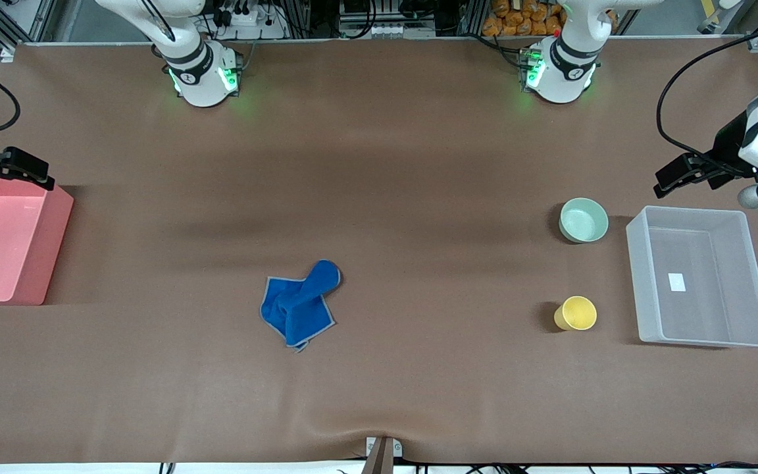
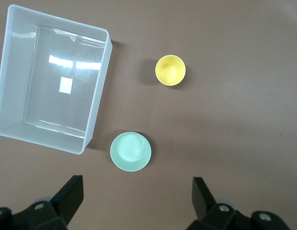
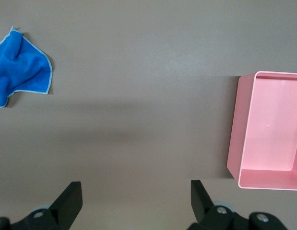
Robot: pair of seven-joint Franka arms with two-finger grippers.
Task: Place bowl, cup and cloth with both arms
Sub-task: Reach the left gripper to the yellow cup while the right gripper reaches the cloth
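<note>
Fingers of both grippers stand spread and empty. Left gripper hangs beside the clear bin, close to the bowl, with the cup nearer the front camera. Right gripper hovers over the pink bin; the cloth lies mid-surface, likelier its reach.

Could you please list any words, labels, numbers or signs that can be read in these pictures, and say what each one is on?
None can be read.
White sticker on the floor of the clear bin: looks blank in both the front and left wrist views.
Round dark marks on the right arm's base and the left arm's base: too small to read.
The bowl, cup, cloth and pink bin show no print.
</note>
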